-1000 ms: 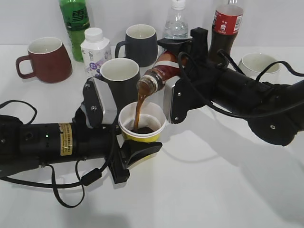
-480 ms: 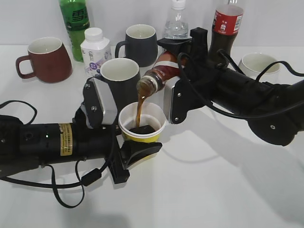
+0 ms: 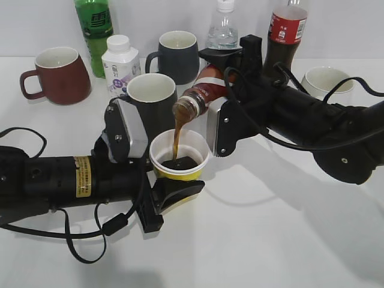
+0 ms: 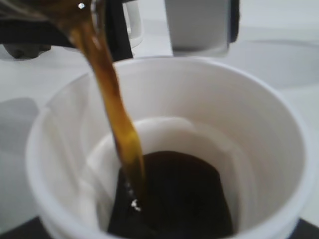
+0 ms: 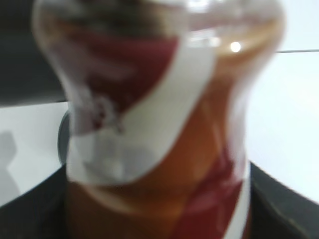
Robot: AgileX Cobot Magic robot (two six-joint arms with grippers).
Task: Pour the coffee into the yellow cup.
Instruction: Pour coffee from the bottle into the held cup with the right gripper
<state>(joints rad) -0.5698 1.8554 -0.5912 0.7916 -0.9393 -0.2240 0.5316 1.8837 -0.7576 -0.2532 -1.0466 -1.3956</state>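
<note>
On the white table (image 3: 282, 240), left hand (image 3: 165, 195) grips yellow cup (image 3: 179, 157); right hand (image 3: 219, 114) grips pouring coffee bottle (image 3: 201, 96).

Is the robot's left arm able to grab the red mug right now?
Probably not yet. The left gripper is shut on the yellow cup while coffee pours in from the bottle. The red mug stands off to the side with nothing around it, but the jaws are full.

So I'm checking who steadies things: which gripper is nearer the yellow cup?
Left. The left gripper is shut on the yellow cup; the right gripper holds the coffee bottle tilted above and behind it.
</note>
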